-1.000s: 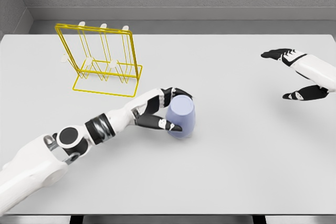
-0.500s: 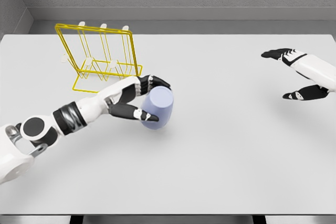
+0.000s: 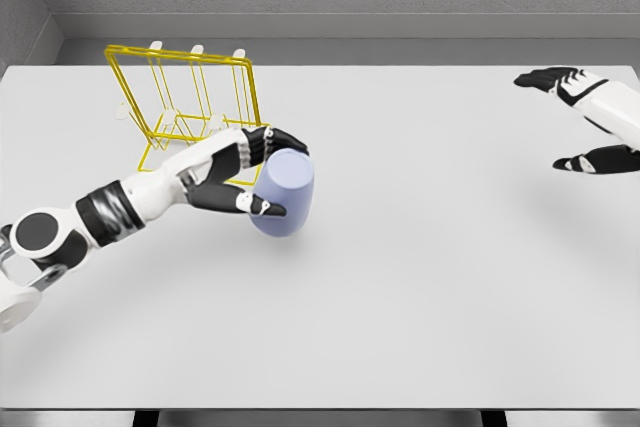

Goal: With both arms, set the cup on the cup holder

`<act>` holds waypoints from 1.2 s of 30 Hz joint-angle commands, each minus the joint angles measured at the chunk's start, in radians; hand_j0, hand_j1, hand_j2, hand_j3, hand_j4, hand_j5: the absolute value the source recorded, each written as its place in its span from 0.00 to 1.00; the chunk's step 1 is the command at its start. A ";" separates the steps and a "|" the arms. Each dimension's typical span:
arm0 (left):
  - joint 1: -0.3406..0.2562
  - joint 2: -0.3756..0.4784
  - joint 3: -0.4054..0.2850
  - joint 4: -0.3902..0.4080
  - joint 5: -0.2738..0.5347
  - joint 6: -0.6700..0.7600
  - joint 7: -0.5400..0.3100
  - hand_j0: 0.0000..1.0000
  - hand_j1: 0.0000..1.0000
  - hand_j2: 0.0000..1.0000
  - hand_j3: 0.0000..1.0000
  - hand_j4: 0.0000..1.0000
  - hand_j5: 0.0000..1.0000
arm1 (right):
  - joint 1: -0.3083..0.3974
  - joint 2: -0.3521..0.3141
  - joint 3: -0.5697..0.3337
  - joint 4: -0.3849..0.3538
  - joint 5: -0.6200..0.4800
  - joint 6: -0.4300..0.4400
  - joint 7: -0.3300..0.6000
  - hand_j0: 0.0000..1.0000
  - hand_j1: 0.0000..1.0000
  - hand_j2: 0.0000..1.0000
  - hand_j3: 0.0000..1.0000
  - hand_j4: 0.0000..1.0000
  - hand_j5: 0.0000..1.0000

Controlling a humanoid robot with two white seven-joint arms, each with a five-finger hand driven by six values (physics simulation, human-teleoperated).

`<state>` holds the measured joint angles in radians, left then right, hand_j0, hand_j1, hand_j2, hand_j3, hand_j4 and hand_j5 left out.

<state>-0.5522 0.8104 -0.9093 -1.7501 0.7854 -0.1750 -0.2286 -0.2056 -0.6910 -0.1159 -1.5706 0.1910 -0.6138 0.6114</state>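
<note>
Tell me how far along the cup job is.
Done: the left hand is shut on the pale lavender cup, just right of the yellow wire cup holder. In hand: carrying it. Left: seating the cup on one of the rack's pegs, all bare. The right hand is open at the far right, holding nothing.

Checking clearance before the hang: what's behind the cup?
Behind the cup, the left hand grips it; beyond stands the yellow rack. The hand hides the rack's front right corner.
</note>
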 commanded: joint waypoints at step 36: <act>-0.051 0.133 0.124 -0.017 0.087 -0.029 0.000 0.68 0.68 0.68 0.68 0.68 0.68 | 0.006 0.018 -0.022 -0.012 -0.007 0.003 -0.001 1.00 1.00 1.00 1.00 1.00 1.00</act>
<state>-0.6029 0.9341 -0.7917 -1.7671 0.8672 -0.1990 -0.2287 -0.1994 -0.6726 -0.1380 -1.5824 0.1914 -0.6139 0.6114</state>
